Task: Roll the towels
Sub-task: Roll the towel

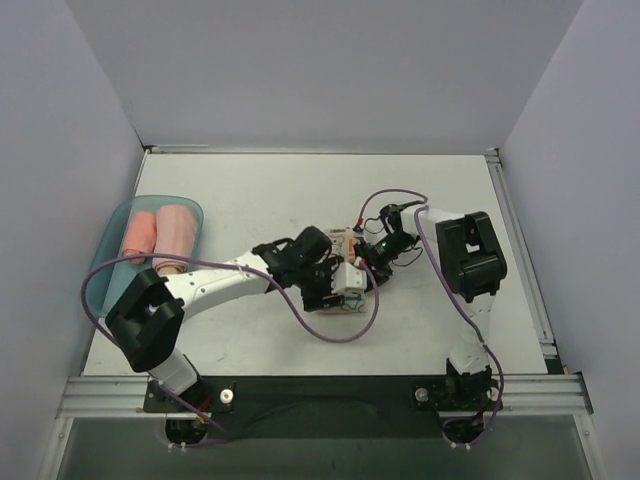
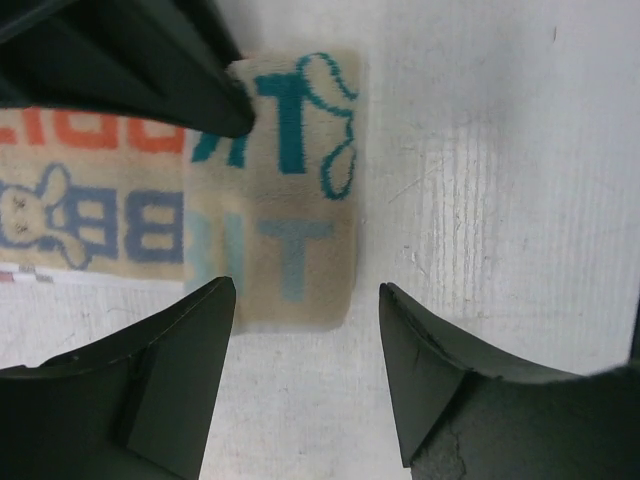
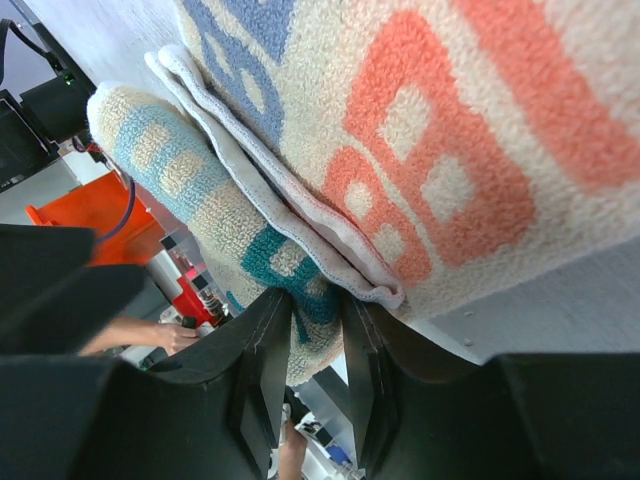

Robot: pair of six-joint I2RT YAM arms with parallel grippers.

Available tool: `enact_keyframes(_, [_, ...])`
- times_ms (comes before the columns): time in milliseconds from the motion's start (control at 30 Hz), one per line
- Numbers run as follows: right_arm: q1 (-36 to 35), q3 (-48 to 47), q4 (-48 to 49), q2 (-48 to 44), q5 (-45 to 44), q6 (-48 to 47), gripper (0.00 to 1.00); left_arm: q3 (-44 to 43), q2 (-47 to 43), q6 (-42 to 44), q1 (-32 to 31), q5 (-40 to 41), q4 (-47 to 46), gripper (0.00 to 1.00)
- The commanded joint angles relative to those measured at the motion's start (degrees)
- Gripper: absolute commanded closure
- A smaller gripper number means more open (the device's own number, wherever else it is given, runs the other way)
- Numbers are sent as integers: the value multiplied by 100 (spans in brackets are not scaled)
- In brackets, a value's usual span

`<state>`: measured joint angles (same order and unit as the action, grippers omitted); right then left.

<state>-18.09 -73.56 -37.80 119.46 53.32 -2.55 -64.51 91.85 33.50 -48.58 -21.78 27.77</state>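
The left pincer [image 2: 305, 370] is spread above the lettered towel [image 2: 290, 200] on the worktop [image 2: 490, 200]; the right pincer [image 3: 315, 350] pinches its edge.

A tray [image 1: 190, 204] sits on the counter [image 1: 250, 190] at its left edge. In the tray the outer rolled towel [image 1: 140, 233] lies just left of the inner rolled towel [image 1: 176, 232], side by side. The lettered towel [image 1: 352, 278] lies on the counter near the middle, well right of the tray and partly folded onto itself. The left gripper [image 1: 325, 290] is at its left side and the right gripper [image 1: 372, 262] at its right, farther back.
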Motion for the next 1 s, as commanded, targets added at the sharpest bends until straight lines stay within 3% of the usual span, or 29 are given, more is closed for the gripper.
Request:
enact_keyframes(0, [-55,-27,-131,165,-533,-115,71,315,96,675,-432,1245,-851,30])
enact_keyframes(133, [-46,-9,-131,192,-551,-132,74,632,393,1018,-898,1659,-1387,29])
enact_keyframes(267, [-46,-18,-131,244,-568,-132,81,799,702,1054,-978,1905,-1713,30])
enact_keyframes(333, [-46,-62,-131,279,-595,-158,81,800,877,1028,-978,1914,-1696,35])
enact_keyframes(367, [-46,-88,-131,271,-621,-158,81,800,930,1019,-978,1880,-1618,41])
enact_keyframes(400, [-37,-123,-140,271,-656,-176,81,739,983,1019,-978,1792,-1478,60])
enact_keyframes(433, [-28,-219,-131,271,-735,-202,81,712,1044,949,-978,1583,-1198,69])
enact_keyframes(500, [33,-386,-131,262,-831,-229,80,607,1071,843,-961,1283,-845,84])
enact_keyframes(567, [129,-729,-131,280,-981,-264,80,528,1106,694,-952,854,-300,90])
enact_keyframes(600, [165,-843,-140,306,-1016,-273,78,458,1150,572,-908,703,-116,94])
enact_keyframes(733, [472,-1380,-227,149,-1052,-316,45,221,1334,299,-663,-53,789,97])
enact_keyframes(967, [1474,-1249,-289,-1344,-516,-571,40,-937,2160,552,251,-1336,2239,96])
